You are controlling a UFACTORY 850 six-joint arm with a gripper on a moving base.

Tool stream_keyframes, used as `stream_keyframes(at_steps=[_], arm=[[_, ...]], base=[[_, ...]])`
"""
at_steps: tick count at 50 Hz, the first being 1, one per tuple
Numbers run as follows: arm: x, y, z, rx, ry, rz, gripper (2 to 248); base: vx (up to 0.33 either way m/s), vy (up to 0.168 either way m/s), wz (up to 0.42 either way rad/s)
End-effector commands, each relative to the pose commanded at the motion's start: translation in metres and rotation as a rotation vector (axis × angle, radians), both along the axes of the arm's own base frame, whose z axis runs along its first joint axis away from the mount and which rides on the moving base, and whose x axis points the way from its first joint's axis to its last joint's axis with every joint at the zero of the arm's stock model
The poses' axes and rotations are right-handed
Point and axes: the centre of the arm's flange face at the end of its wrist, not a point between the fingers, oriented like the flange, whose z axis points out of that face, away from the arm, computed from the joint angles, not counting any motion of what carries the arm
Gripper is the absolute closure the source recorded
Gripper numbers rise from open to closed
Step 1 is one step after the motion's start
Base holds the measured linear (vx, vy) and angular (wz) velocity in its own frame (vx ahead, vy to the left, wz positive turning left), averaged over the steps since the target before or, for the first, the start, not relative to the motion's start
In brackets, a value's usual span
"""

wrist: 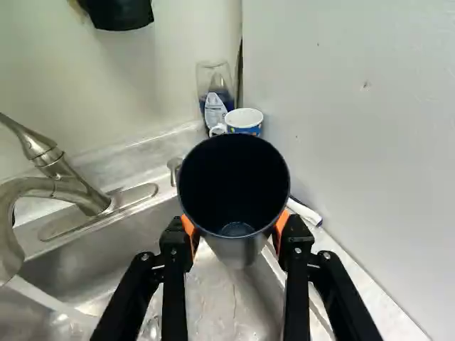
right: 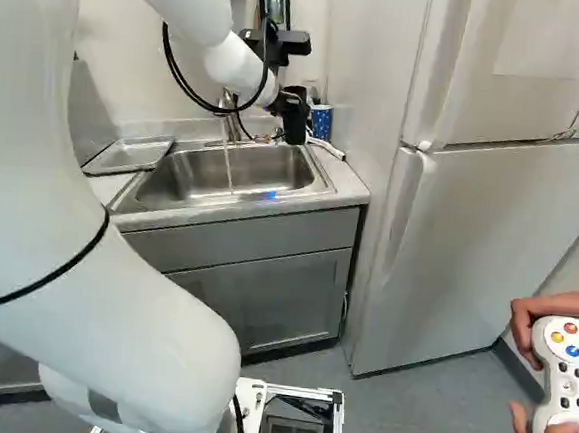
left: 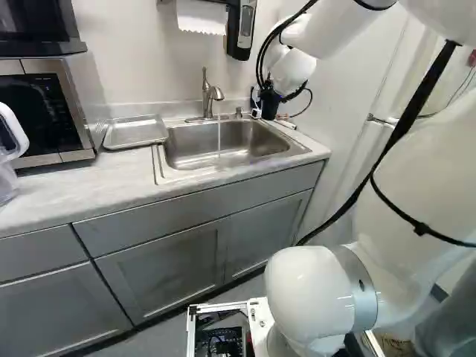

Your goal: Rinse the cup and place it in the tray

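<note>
cup (wrist: pixel 233 188) looks like a rigid tumbler, dark inside with a metallic-looking lower wall; probably light empty, heavier once it fills. stiff wall, so a firm squeeze should be ok, no shatter worry i'd guess, but smooth sides likely get slippery wet. best hold: opposite sides of the body below the rim, mouth left free, which is about where it's held. gripper (wrist: pixel 235 226) is clamped on it, fingers spread to the cup's width, orange pads (wrist: pixel 189 226) pressing from both sides. cup is up over the fridge-side part of the sink (left: pixel 245 141), mouth facing the wrist camera, well apart from the running water (left: pixel 219 137). rinse still looks to do; tray (left: pixel 136 132) sits left of the sink; still, watch for slip on tilting.
</note>
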Motion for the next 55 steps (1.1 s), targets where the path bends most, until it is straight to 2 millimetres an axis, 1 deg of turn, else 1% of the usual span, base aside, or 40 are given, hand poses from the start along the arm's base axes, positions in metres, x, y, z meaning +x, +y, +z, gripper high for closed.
stream_keyframes(at_steps=[8,22,40,55], arm=[[-0.006,0.002,-0.002,0.009,0.016,0.014,128],[-0.007,0.004,-0.005,0.016,0.031,0.025,128],[-0.003,0.008,-0.023,0.018,0.069,0.033,128],[0.000,0.023,-0.040,0.018,0.103,0.065,128]], base=[[0.000,0.000,0.000],[0.000,0.000,0.000],[0.000,0.000,0.000],[0.000,0.000,0.000]])
